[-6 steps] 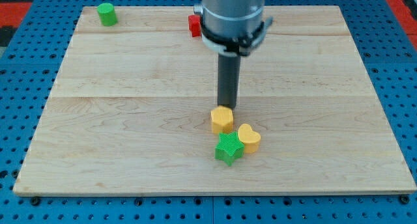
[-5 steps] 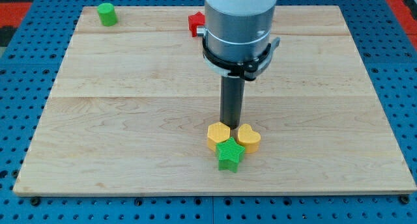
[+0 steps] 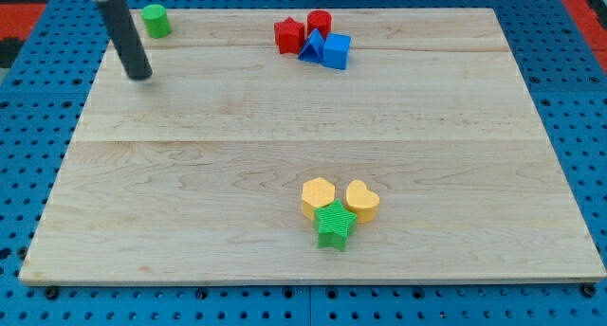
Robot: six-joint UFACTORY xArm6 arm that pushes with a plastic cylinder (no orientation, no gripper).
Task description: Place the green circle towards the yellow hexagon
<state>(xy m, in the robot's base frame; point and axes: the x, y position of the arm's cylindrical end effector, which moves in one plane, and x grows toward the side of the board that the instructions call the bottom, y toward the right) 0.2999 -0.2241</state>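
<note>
- Looking at the single camera view: the small green plastic cylinder, the green circle, stands upright near the top left corner of the pale wooden board.
- The dark straight rod comes down from the view's top left, and its tip rests on the board just below and slightly left of the green circle, near it but not touching.
- The arm has no pincer, so nothing can be spread or pressed together; the rod can only push.
- The yellow plastic hexagon block lies far away, low and right of the middle, close to the yellow heart-shaped block and touching the green star-shaped block.
- The green circle seems light and stiff, so it should slide easily on the smooth wood. Being round, it may slip off to one side of the tip if the push is not through its centre.
- There is nothing to grasp; the best contact seems to be on its upper left side, opposite to the hexagon. The tip is now on the lower side, so it probably must go around first.
- The red and blue blocks sit together at the top middle, well apart from the diagonal path.
- The board between the circle and the hexagon is open, on a blue pegboard table.
</note>
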